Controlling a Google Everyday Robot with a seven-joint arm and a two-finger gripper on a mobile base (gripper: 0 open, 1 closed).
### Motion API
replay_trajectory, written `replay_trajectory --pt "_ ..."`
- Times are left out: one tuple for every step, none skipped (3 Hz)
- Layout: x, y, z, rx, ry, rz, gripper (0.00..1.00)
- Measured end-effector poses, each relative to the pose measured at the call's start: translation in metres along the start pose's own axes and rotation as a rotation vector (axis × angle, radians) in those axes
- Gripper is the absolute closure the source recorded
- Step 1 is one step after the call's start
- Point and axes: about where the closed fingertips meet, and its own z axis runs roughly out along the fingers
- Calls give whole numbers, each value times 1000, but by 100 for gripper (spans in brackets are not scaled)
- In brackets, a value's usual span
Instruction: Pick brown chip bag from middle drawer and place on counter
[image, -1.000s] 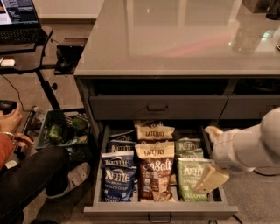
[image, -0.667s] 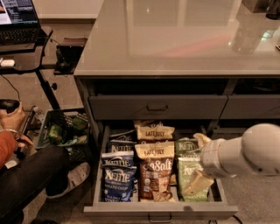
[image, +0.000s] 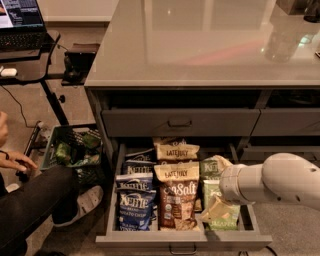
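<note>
The middle drawer (image: 185, 241) stands pulled open under the glossy grey counter (image: 200, 45). The brown chip bag (image: 176, 200), with a cream top band and "Sea Salt" lettering, stands in the drawer's middle row at the front. Two more Late July bags (image: 176, 150) stand behind it. Blue Kettle bags (image: 134, 205) fill the left row and green bags (image: 225, 215) the right row. My gripper (image: 212, 210) reaches in from the right on a white arm (image: 280, 182). It hangs low over the green bags, just right of the brown bag, and holds nothing I can see.
A closed drawer front (image: 180, 122) sits above the open one. A black desk with a laptop (image: 20, 20) stands at the far left. A seated person's leg and hand (image: 30, 205) are at the left, by a green basket (image: 70, 150). Dark objects (image: 300, 7) stand on the counter's far right.
My arm has moved left along the drawer's right side, bringing the gripper over the green bags and closer to the brown bag. The bags have not moved.
</note>
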Motion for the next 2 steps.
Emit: replay_trajectory --pt "3 3 14 11 -9 17 0" --pt "22 9 55 19 -23 125 0"
